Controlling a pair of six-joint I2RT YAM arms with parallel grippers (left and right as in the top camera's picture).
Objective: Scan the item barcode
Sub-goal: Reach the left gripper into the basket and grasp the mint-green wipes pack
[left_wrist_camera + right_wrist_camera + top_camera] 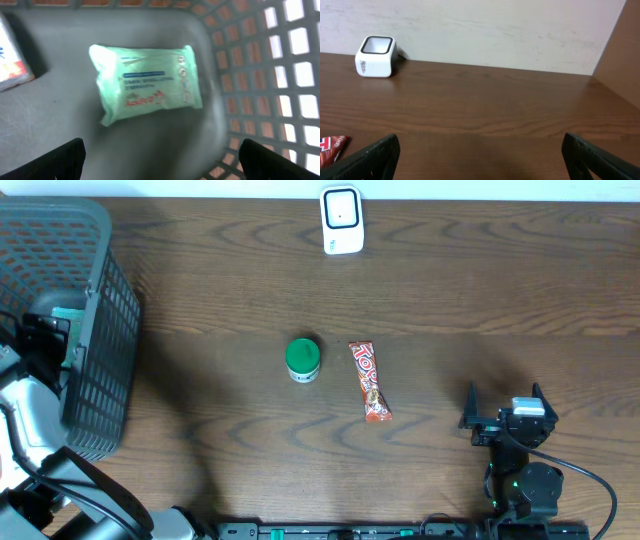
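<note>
The left pincer [167, 160] is hanging inside a grey mesh basket [280, 75] with its two dark fingers spread wide apart and gripping nothing. Directly below and a little ahead of it, a pale green wipes pack [147, 82] is lying flat on the basket floor, turned slightly askew, and apart from the fingers. This is most likely the item to be scanned. Off to the pincer's left, the corner of a white box [12, 60] is showing. The print on the pack is blurred, so I cannot tell whether a barcode is facing up. The right pincer [482, 150] is holding still well above the brown desk [450, 300], also spread wide and empty. A white scanner [341, 220] is standing far ahead of it and to its left, at the desk's back edge. A red candy bar [370, 382] is lying near its left side, and a green-lidded jar [303, 359] is sitting just beyond the bar. To do this step well, the left pincer should be coming straight down with its fingers straddling the pack's narrower width, squeezing gently since the soft pack looks likely to buckle, and lifting clear of the basket wall before heading for the scanner.
</note>
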